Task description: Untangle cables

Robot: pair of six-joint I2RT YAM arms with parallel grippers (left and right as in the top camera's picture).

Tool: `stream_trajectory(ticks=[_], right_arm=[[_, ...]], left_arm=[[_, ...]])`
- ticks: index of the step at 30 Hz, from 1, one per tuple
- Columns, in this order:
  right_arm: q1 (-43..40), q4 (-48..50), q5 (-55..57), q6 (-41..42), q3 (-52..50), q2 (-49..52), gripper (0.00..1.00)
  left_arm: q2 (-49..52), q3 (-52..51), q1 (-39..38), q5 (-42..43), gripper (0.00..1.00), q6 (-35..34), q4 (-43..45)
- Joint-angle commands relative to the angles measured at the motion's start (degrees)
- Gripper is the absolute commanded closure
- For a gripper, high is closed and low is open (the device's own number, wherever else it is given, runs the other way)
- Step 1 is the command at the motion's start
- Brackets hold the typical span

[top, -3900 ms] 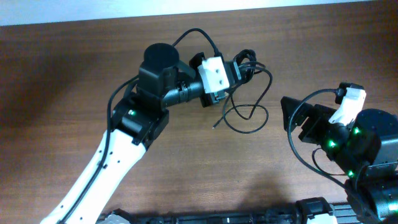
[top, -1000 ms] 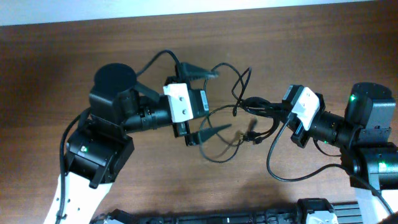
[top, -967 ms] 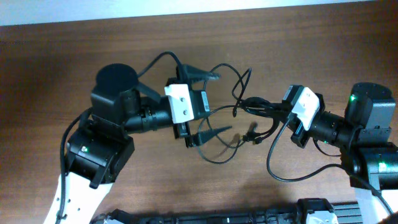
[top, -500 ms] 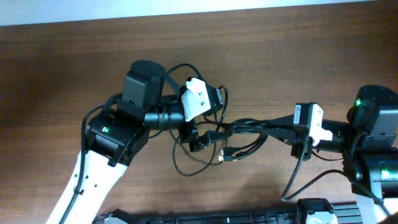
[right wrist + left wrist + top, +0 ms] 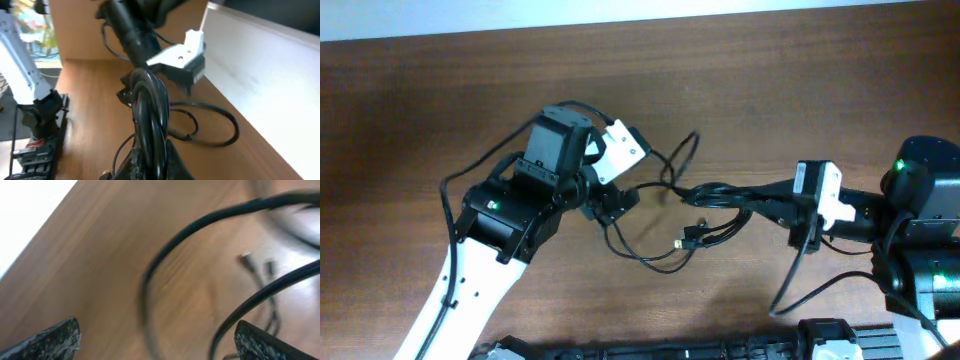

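Where the cables lie: we see the cables [image 5: 690, 192] near the middle of the brown wooden table [image 5: 440, 90], between the two arms. Part is drawn into a tight bundle running left to right, and part spills out in loose loops.
Loops: one thin loop arches toward the far edge, just right of the left wrist. A wider one sags toward the near edge, and a small plug end [image 5: 689, 238] hangs from the held bundle beside it.
Right gripper: the right gripper [image 5: 735, 197] reaches in from the right. In its wrist view, the fingers [image 5: 129, 165] press in on the bundle and pinch several strands together. These strands rise away from the pads like one thick rope.
Left gripper: the left gripper [image 5: 612, 200] sits at the left end of the tangle. In its wrist view the fingertips [image 5: 55, 337] stand far apart at the two lower corners, with nothing pinched.
Ahead of the left fingertips: blurred black strands sweep across the wood, and we cannot tell whether any strand touches a finger.
Wrist cameras: we see a white housing [image 5: 623, 150] on the left wrist, and the right wrist carries one like it.
Arm wire: a thicker black lead [image 5: 788, 285] curls beside the right arm, apart from the thin cords.
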Motion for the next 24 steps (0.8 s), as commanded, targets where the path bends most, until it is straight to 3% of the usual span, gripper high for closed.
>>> stream_trajectory(ticks=[1,8,14,19,24], right_arm=[[-0.09,0.39,2.23,3.21,0.66,-0.59,0.96],[-0.07,0.04,4.98,3.39,0.66,-0.59,0.96],[-0.07,-0.55,5.49,3.37,0.66,-0.59,0.96],[-0.07,-1.73,12.57,3.37,0.66,-0.59,0.96],[-0.07,-0.57,12.68,3.39,0.66,-0.59,0.96]], left_arm=[[0.11,0.94,-0.07,-11.91,0.01,-0.79,-0.26],[-1.14,0.94,-0.07,-11.1,0.01,-5.62,5.95],[-3.96,0.94,-0.07,11.52,0.01,-6.19,16.15],[-5.92,0.94,-0.07,19.37,0.01,-7.76,19.41],[-6.84,0.94,-0.07,31.54,0.01,-14.84,22.03]])
